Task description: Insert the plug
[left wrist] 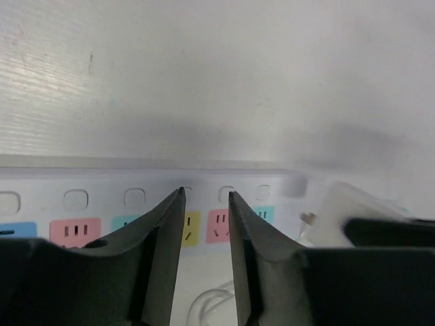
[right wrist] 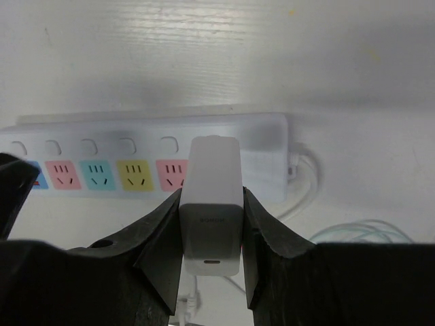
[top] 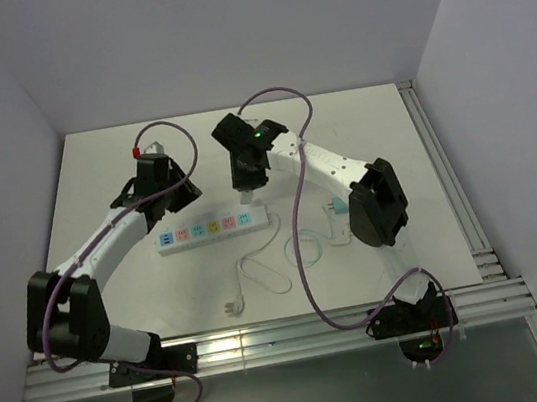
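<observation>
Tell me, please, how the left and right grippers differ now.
The right gripper is shut on the white plug; the left gripper is open and holds nothing. The right gripper is at the power strip's cord end, the left gripper nearer its other end. Both are black.

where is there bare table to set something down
Bare: the far band of the white table behind the arms, and the right side between the right arm and the metal rail. Crowded: around the white power strip with coloured sockets, with the left pincer and right pincer at it and the loose white cord in front.
</observation>
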You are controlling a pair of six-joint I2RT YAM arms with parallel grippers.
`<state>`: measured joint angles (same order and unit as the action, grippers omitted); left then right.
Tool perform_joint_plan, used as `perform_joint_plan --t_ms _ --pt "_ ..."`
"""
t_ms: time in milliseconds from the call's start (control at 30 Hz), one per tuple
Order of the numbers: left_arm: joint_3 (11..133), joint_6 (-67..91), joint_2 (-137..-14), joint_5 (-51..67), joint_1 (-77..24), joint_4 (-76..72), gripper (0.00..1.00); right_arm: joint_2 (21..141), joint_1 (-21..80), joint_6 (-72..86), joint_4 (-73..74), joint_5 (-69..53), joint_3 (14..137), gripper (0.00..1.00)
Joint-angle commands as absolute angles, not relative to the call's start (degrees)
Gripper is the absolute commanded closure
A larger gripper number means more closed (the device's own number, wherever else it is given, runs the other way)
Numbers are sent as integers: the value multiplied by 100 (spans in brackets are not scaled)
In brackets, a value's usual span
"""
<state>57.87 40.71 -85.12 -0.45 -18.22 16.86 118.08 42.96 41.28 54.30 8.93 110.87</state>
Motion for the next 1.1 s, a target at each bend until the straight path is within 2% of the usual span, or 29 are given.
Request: perform_joint_plan --t_ms 0,33,100,233,333,733,1067 --pt "5398 4437 -7850 -386 -1837 1363 59 12215 4508 3841 5818 923 11706 100" --pt "5283 4499 -7709 -509 -1837 1310 50 12269 4526 3850 5836 871 11803 100" --pt "4914 4614 -7226 -545 -1837 1091 46 12357 4526 3885 5853 844 11856 100" --pt "4544 4676 -6453 -597 -1863 923 30 12463 4544 3894 6090 861 12093 100" --pt "4316 4790 -6040 -729 -1898 809 26 12445 4579 3841 6135 835 12120 100" --pt "3683 4922 -5441 -1204 -1925 440 26 13008 4579 3533 6592 800 12779 100" --pt "3543 4905 -5028 -1328 -1942 484 27 13034 4579 3612 6469 624 12560 100"
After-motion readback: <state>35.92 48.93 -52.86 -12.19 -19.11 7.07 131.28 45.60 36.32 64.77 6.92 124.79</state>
